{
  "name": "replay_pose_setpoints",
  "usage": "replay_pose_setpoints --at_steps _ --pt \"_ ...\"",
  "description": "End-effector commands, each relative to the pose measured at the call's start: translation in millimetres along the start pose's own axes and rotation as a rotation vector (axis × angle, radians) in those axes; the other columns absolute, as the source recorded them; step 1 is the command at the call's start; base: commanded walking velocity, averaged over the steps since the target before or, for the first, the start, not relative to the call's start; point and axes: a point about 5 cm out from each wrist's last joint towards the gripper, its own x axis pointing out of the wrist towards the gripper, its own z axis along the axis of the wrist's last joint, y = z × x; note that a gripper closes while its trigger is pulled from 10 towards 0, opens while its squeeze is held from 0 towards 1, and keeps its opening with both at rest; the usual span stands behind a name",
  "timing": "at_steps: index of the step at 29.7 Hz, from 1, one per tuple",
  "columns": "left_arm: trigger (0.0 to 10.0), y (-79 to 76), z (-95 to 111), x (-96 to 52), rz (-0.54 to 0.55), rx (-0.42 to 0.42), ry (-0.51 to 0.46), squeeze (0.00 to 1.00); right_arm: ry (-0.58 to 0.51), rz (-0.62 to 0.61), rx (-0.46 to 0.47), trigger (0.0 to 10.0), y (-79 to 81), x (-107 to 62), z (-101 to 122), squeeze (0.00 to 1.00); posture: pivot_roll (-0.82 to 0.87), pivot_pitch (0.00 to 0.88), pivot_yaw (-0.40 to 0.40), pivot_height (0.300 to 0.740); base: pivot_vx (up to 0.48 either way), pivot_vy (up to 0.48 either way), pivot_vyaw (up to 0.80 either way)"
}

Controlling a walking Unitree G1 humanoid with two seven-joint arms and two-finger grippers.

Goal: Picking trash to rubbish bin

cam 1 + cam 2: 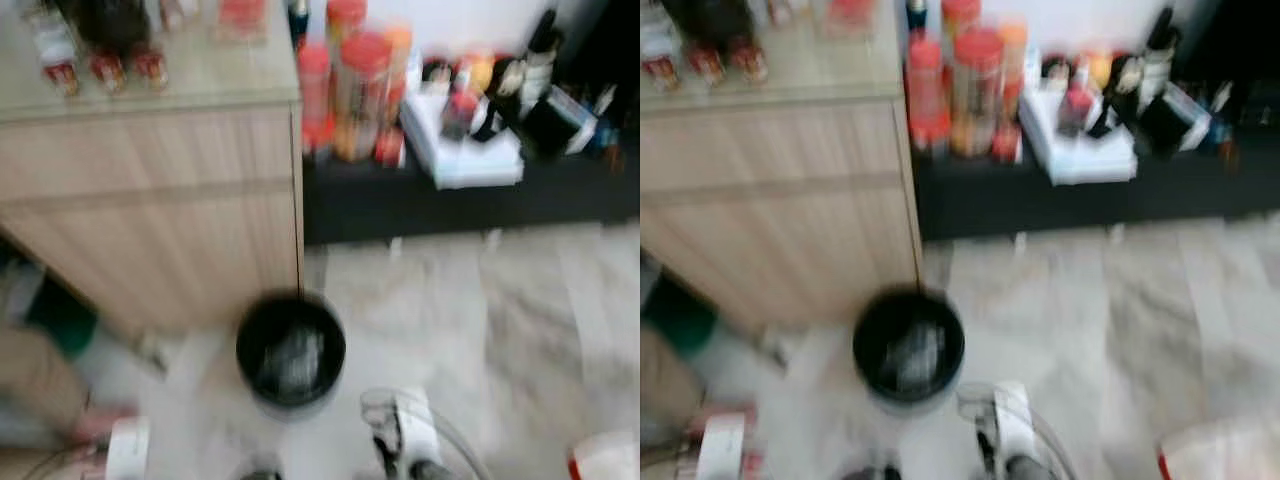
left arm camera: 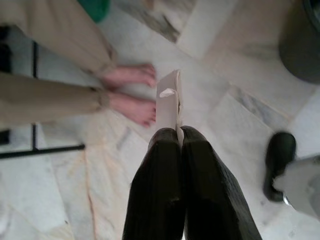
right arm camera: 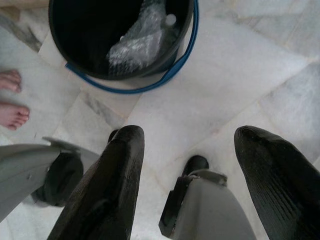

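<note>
Marble floor; black bin beside wooden cabinet; cluttered shelf.

Left gripper: 2 long black fingers pressed together, pinching a flat white paper scrap.
Right gripper: 2 black fingers spread wide, pointing down.

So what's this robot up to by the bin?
The robot is standing over a black bin on the marble floor, next to a wooden cabinet. Its left hand is shut on a small piece of white card, which it has not dropped in yet. Its right hand is open and holds nothing, hanging just short of the bin, which already has some crumpled clear plastic inside. A person's bare feet are on the floor close by.
</note>
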Motion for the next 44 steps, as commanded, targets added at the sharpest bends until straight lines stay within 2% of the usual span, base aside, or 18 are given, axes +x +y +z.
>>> replay_pose_setpoints --at_steps 1,7,9,20,21,22,23,24,25,26,27,28,33,35,37,38,40,44 --pt "10.0 -4.5 -8.6 -3.0 -0.004 -0.019 0.034 0.00 0.025 -0.036 -0.004 10.0 -10.8 -4.0 -10.3 0.00 0.15 0.205 0.006 0.740 0.337 0.000 0.00" --pt "10.0 -4.6 -8.0 -2.8 -0.005 -0.019 0.032 0.00 0.020 -0.042 -0.008 10.0 -11.7 -3.5 -8.0 0.00 0.15 0.198 0.008 0.740 0.339 0.000 0.63" --pt "10.0 -5.2 -7.6 -2.7 -0.007 -0.018 0.032 0.00 0.015 -0.045 0.008 10.0 -12.4 -3.3 -6.7 0.00 0.15 0.192 0.008 0.740 0.337 0.000 0.00" --pt "10.0 -16.4 8.7 0.9 -0.057 0.030 -0.042 0.00 -0.043 -0.006 -0.036 10.0 -7.9 0.5 10.6 0.00 0.15 0.184 0.006 0.740 0.338 0.000 0.00" --pt "10.0 -23.2 25.1 4.4 -0.080 0.037 -0.105 0.00 -0.070 0.031 -0.061 10.0 -3.4 3.3 22.9 0.00 0.15 0.185 0.004 0.740 0.000 0.000 0.00" --pt "10.0 -23.2 25.1 4.4 -0.080 0.037 -0.105 0.00 -0.070 0.031 -0.061 10.0 -3.4 3.3 22.9 0.00 0.15 0.185 0.004 0.740 0.000 0.000 0.00" --pt "10.0 -28.0 34.2 6.2 -0.103 0.028 -0.131 0.00 -0.086 0.060 -0.079 10.0 0.2 4.7 29.9 0.00 0.14 0.192 0.000 0.740 0.000 0.000 0.00" --pt "10.0 -41.6 54.9 8.6 -0.179 0.021 -0.197 0.00 -0.124 0.119 -0.132 10.0 8.3 7.0 45.0 0.00 0.15 0.196 -0.003 0.740 0.000 0.000 0.00" --pt "10.0 -41.6 54.9 8.6 -0.179 0.021 -0.197 0.00 -0.124 0.119 -0.132 10.0 8.3 7.0 45.0 0.00 0.15 0.196 -0.003 0.740 0.000 0.000 0.00" --pt "10.0 -53.7 74.2 9.8 -0.238 0.041 -0.253 0.00 -0.160 0.159 -0.183 10.0 15.0 8.6 59.5 0.00 0.14 0.198 -0.005 0.740 0.000 0.000 0.00" --pt "10.0 -59.4 84.6 10.5 -0.256 0.061 -0.279 0.00 -0.179 0.178 -0.209 10.0 18.3 9.3 67.5 0.00 0.14 0.198 -0.006 0.740 0.000 0.000 0.00" --pt "10.0 -59.4 84.6 10.5 -0.256 0.061 -0.279 0.00 -0.179 0.178 -0.209 10.0 18.3 9.3 67.5 0.00 0.14 0.198 -0.006 0.740 0.000 0.000 0.00" --pt "10.0 -87.6 135.3 5.5 -0.389 0.030 -0.440 0.00 -0.275 0.314 -0.265 10.0 36.9 8.7 100.0 0.00 0.14 0.206 -0.008 0.740 0.000 0.000 0.00" --pt "10.0 -93.3 142.9 3.8 -0.416 0.036 -0.461 0.00 -0.284 0.352 -0.271 10.0 40.9 8.2 104.2 0.00 0.14 0.207 -0.008 0.740 0.000 0.000 0.00" --pt "10.0 -106.3 155.3 -1.3 -0.496 0.045 -0.502 0.00 -0.317 0.421 -0.282 10.0 48.1 6.3 113.6 0.00 0.13 0.212 -0.010 0.740 0.000 0.000 0.00" --pt "10.0 -106.3 155.3 -1.3 -0.496 0.045 -0.502 0.00 -0.317 0.421 -0.282 10.0 48.1 6.3 113.6 0.00 0.13 0.212 -0.010 0.740 0.000 0.000 0.00" --pt "10.0 -121.2 165.9 -7.4 -0.589 0.057 -0.528 0.00 -0.361 0.508 -0.335 10.0 57.0 2.8 123.9 0.00 0.13 0.217 -0.010 0.740 0.000 0.000 0.00" --pt "10.0 -125.6 171.8 -10.3 -0.619 0.052 -0.550 0.00 -0.389 0.515 -0.340 10.0 57.4 1.4 131.1 0.00 0.12 0.219 -0.010 0.740 0.000 0.000 0.00"
